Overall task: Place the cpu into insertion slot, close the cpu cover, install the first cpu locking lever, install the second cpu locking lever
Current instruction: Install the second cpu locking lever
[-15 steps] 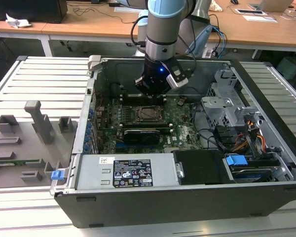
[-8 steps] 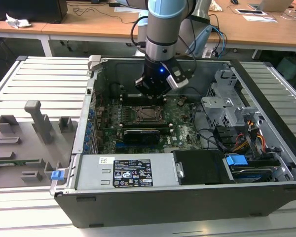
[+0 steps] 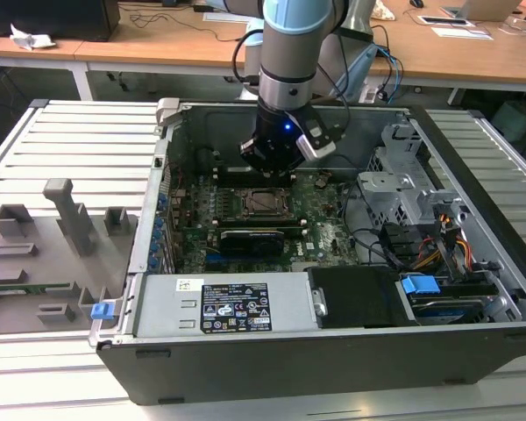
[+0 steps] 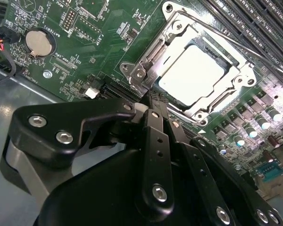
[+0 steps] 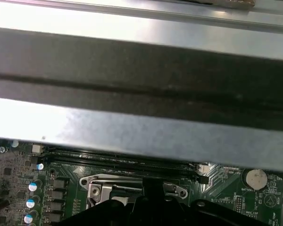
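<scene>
While the gripper (image 4: 150, 101) hovers just above the socket edge, its jaws drawn together on nothing, one cpu (image 4: 192, 71) sits in the insertion slot (image 4: 226, 59) with one cpu cover (image 4: 177, 33) closed over it. One lever wire (image 4: 217, 30) runs along the frame. Risk: a fingertip sliding off this thin wire could scrape the motherboard (image 4: 92, 35).

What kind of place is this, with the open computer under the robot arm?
Probably a robotics lab or test workshop: the open PC case sits on a slatted metal bench, grey fixture blocks lie beside it, and wooden desks stand behind.
</scene>
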Available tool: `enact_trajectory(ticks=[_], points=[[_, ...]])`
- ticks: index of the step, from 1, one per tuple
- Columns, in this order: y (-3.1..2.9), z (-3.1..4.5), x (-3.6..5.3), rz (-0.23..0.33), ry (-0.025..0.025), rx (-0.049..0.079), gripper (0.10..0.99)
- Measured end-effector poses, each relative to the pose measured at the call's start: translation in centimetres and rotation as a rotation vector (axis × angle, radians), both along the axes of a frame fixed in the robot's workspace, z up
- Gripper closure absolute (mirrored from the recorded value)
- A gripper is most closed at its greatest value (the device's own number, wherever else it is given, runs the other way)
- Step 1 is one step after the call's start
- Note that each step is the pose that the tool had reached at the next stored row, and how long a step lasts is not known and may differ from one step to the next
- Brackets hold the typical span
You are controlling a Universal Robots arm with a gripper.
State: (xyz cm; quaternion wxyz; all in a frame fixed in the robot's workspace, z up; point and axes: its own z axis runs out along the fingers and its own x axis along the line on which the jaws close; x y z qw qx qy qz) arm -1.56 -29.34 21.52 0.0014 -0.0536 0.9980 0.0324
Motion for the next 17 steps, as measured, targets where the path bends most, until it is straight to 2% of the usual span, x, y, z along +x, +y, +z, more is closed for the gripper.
enact_trajectory(ticks=[5,11,12,14,17], points=[[-0.31,0.00,0.00,0.000,0.0000,0.000,0.980],[-1.14,0.06,0.00,0.000,0.0001,0.000,0.980],[-1.14,0.64,0.00,0.000,0.0000,0.000,0.980],[-1.15,2.69,0.00,0.000,0.0000,0.000,0.980],[-1.47,2.83,-0.01,0.000,-0.0002,0.000,0.980]])
